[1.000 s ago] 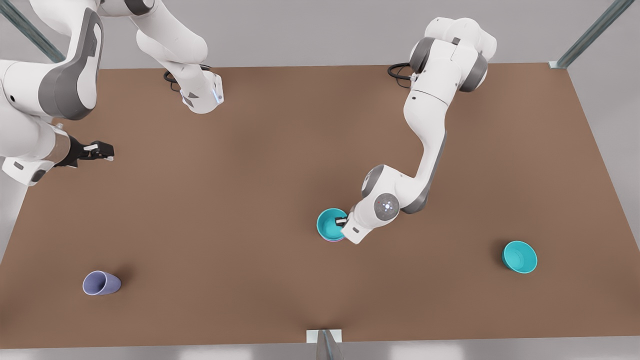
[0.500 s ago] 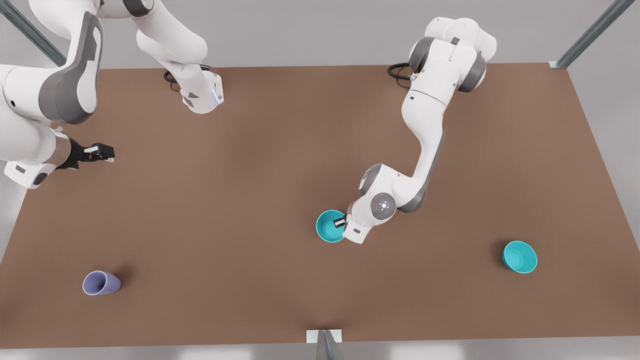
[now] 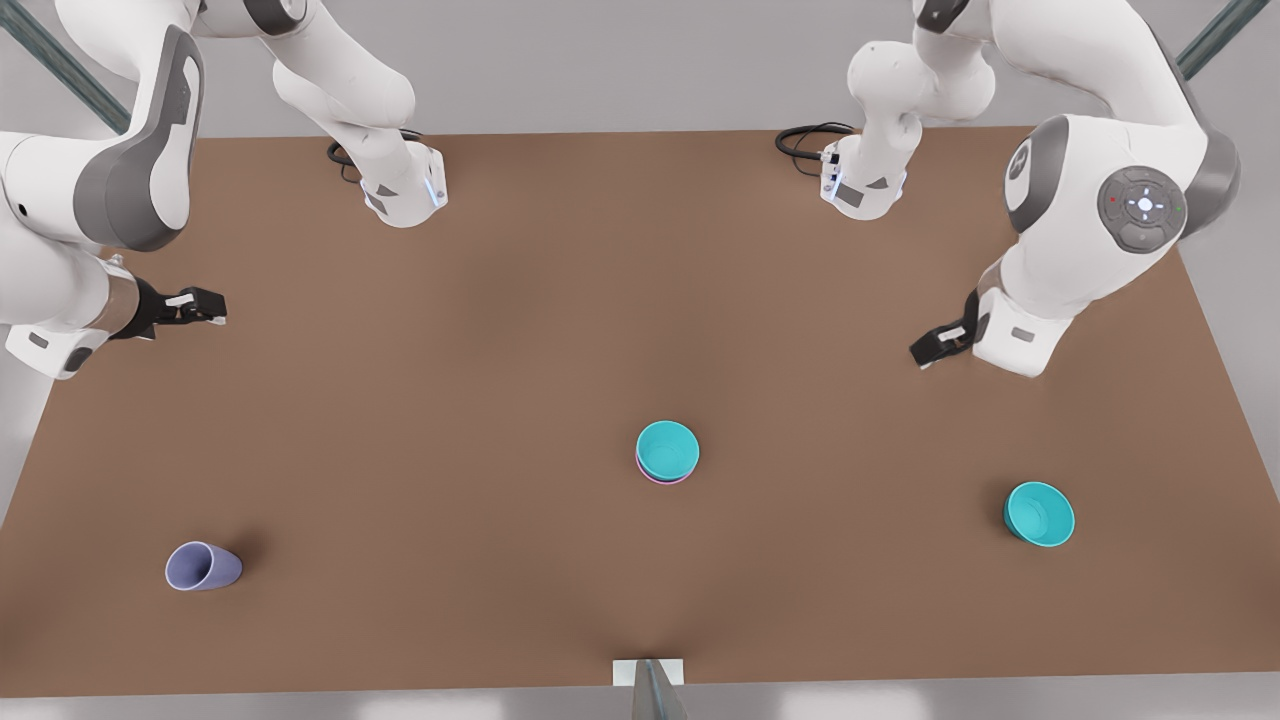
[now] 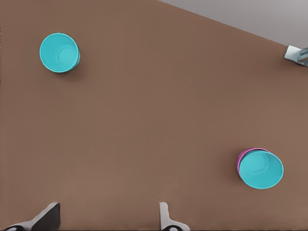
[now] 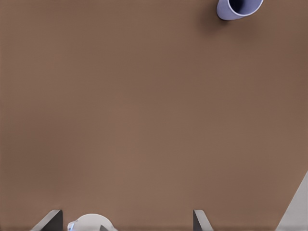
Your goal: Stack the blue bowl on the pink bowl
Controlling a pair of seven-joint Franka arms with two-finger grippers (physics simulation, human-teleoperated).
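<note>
The blue bowl [image 3: 667, 448] sits nested in the pink bowl [image 3: 664, 481] near the table's middle, with only a thin pink rim showing beneath it. From the left wrist view the blue bowl [image 4: 260, 169] covers most of the pink bowl [image 4: 242, 156]. My left gripper [image 3: 935, 348] hangs open and empty at the front view's right, well away from the stack. Its fingertips [image 4: 166, 219] stand wide apart. My right gripper [image 3: 200, 303] waits open and empty at the front view's left edge, its fingertips [image 5: 199, 219] spread.
A second turquoise bowl [image 3: 1038, 513] stands alone at the front view's lower right, also in the left wrist view [image 4: 59, 52]. A lavender-blue cup [image 3: 202, 566] stands upright at the lower left. Both arm bases [image 3: 405, 195] stand at the table's far edge.
My left gripper let go of the blue bowl and pulled back up toward the front view's right. The blue bowl stays on the pink bowl. The right arm barely moved.
</note>
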